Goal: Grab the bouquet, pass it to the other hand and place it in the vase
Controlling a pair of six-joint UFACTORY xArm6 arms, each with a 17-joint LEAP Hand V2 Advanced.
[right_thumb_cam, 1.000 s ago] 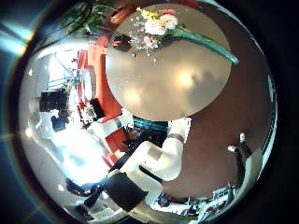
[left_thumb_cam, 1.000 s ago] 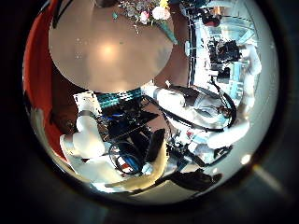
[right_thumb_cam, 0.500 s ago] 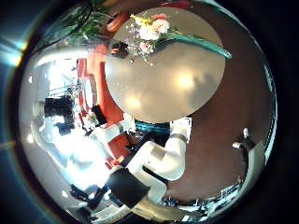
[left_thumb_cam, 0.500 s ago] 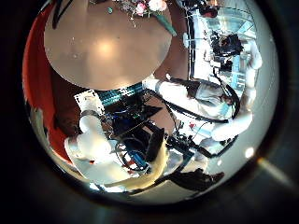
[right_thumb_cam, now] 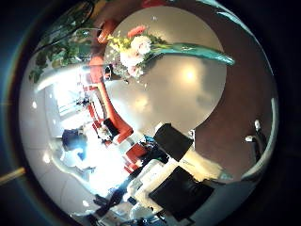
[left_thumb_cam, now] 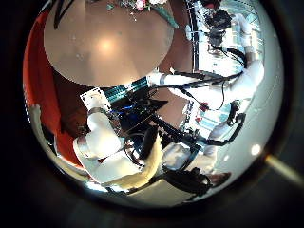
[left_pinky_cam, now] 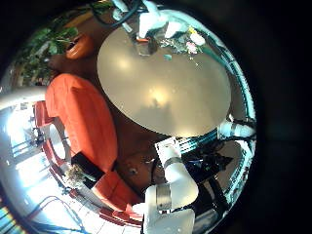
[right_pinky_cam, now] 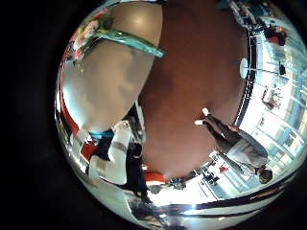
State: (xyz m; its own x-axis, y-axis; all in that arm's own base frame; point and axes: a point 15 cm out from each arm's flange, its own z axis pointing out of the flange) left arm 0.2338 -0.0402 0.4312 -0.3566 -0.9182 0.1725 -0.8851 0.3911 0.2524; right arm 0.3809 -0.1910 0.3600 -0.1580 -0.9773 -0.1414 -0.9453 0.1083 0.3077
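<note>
The bouquet [right_thumb_cam: 132, 47], a bunch of pale blooms with a long wrapped stem [right_thumb_cam: 199, 53], lies flat on the round table [right_thumb_cam: 179, 94]. It looks fairly large in the right thumb side palm view, so the right hand is over the table near it. It also shows in the right little finger side palm view [right_pinky_cam: 94, 32]. It is small at the table's far edge in the left little finger side palm view [left_pinky_cam: 193, 39] and in the left thumb side palm view [left_thumb_cam: 141, 5]. White finger parts [left_pinky_cam: 146, 18] reach in over a small object [left_pinky_cam: 146, 46] on the table. I cannot tell whether that is the vase.
A big rounded seat [left_pinky_cam: 83, 112] stands close beside the table, with a potted plant [left_pinky_cam: 60, 41] behind it. The robot's arms [left_pinky_cam: 174, 185] stand at the table's other side. The table's bare middle [left_pinky_cam: 161, 93] carries nothing.
The right palm camera has moved closer to the bouquet, which now looks larger. The left palm camera has shifted, so the bouquet sits at that picture's edge. The bouquet still lies on the table.
</note>
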